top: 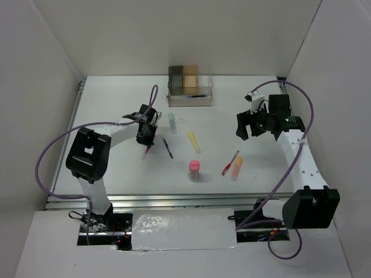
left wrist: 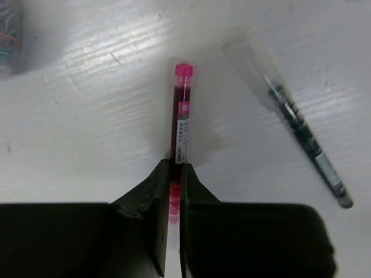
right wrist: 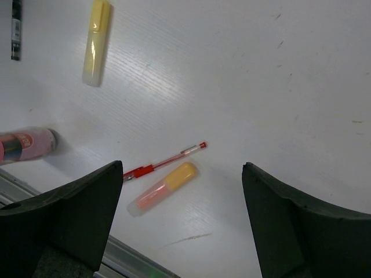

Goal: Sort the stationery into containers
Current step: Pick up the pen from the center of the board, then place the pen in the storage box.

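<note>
Top view: looked down from above and behind me, far off, holding the whole white table (top: 116,104).
Left wrist view: sat very close over the table, facing down past my left gripper (left wrist: 175,165).
Right wrist view: hung higher, facing down between the spread fingers of my right gripper (right wrist: 182,167).
Left wrist and top shared: the clear-capped black pen (left wrist: 301,127).
Right wrist and top shared: the short yellow marker (right wrist: 95,40), the orange-capped marker (right wrist: 162,188).

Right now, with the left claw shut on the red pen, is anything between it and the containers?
Only the green marker, lying close to the line from the left claw and its red pen to the containers; a lifted carry should clear it.
</note>
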